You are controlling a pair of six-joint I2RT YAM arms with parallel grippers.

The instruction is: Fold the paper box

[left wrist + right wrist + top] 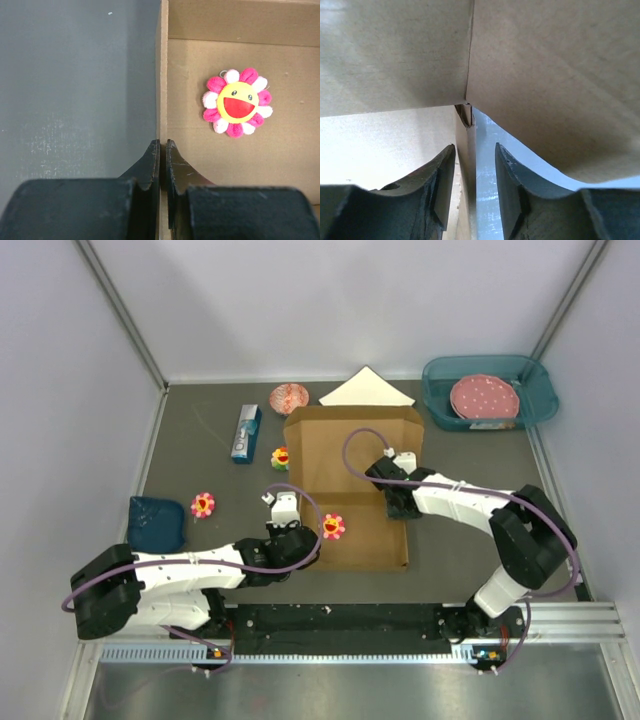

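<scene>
The paper box (345, 455) lies mid-table as brown cardboard, its side walls raised and its lid panel reaching toward the back. My left gripper (292, 538) is at the box's near left wall; in the left wrist view that gripper (163, 150) is shut on the wall's thin edge (163, 75). My right gripper (400, 504) is at the right wall. In the right wrist view it (475, 152) stands open around an upright cardboard wall (465, 150), which sits close to the left finger with a gap on the other side. Folded panels (545, 75) fill the space above.
A pink flower toy (237, 102) lies inside the box. Two more flowers (203, 505) (281, 456), a blue carton (246, 433), a pink bowl (289, 398), a white paper sheet (366, 390), a dark blue cloth (155, 524) and a teal bin (540, 400) surround it.
</scene>
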